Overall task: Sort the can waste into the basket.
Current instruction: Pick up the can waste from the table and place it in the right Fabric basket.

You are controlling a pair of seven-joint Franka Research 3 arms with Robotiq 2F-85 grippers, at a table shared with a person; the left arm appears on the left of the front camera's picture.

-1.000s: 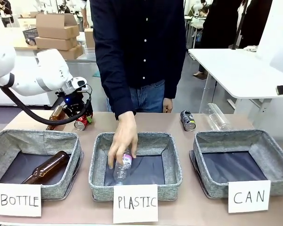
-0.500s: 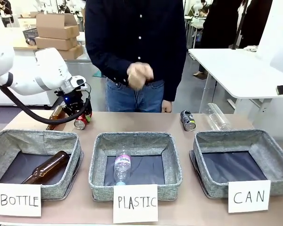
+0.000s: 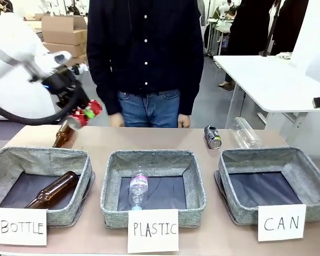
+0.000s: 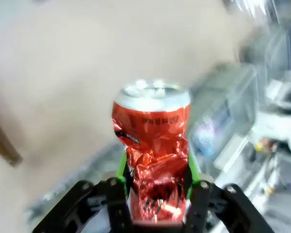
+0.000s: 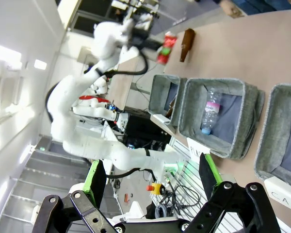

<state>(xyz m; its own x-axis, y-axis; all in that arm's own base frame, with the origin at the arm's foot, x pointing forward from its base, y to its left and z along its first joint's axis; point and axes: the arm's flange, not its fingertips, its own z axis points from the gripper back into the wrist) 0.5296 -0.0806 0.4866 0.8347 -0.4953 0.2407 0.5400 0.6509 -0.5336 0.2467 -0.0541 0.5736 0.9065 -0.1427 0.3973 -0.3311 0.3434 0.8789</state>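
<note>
The left pincer, clenched on the red can, has lifted it off the bench, still far from the CAN basket.

A brown bottle lies in the basket marked BOTTLE. Another brown bottle lies on my table behind it. A clear plastic bottle lies in the PLASTIC basket. Another clear bottle lies far back.
</note>
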